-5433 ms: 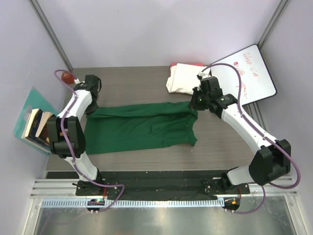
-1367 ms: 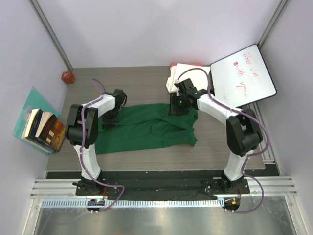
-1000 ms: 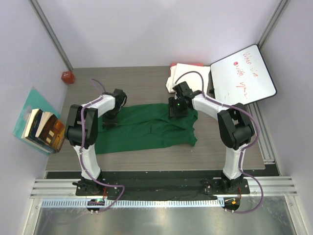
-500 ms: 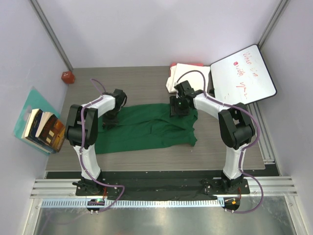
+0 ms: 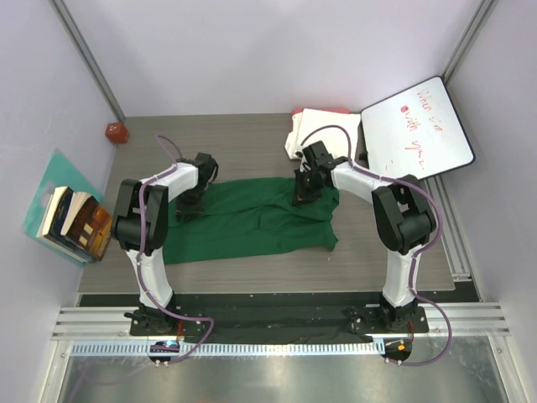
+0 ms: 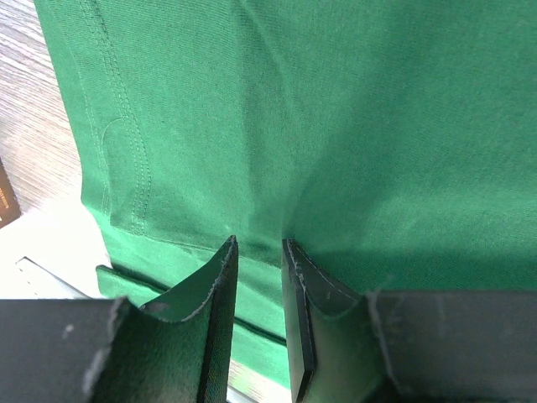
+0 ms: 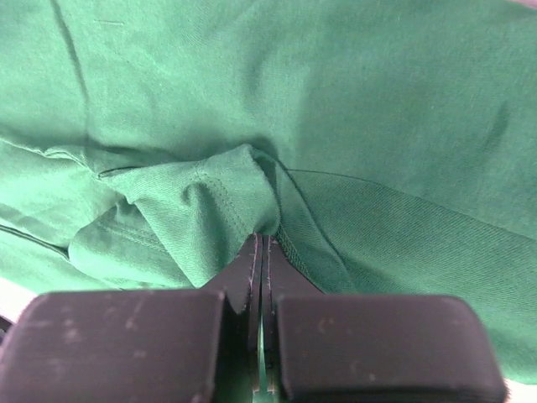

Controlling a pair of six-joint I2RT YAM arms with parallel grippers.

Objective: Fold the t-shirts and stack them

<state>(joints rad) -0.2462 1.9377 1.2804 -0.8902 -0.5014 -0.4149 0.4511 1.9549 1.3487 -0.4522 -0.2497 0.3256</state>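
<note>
A dark green t-shirt (image 5: 252, 222) lies spread across the middle of the table. My left gripper (image 5: 190, 204) is at the shirt's upper left edge. In the left wrist view its jaws (image 6: 258, 242) stand a narrow gap apart, tips just above the hem of the top layer of green cloth (image 6: 377, 126). My right gripper (image 5: 302, 191) is at the upper right of the shirt. Its jaws (image 7: 262, 238) are shut on a puckered fold of the green t-shirt (image 7: 377, 101). A cream-white folded t-shirt (image 5: 315, 133) lies at the back, with a red-pink edge (image 5: 323, 110) beneath it.
A whiteboard with red writing (image 5: 417, 126) leans at the back right, beside the cream bundle. Books (image 5: 71, 220) stand against the left wall. A small red object (image 5: 115, 132) sits in the back left corner.
My right gripper has closed on a fold of the green shirt and shifted slightly towards the front. The left arm has not moved in the last second.
</note>
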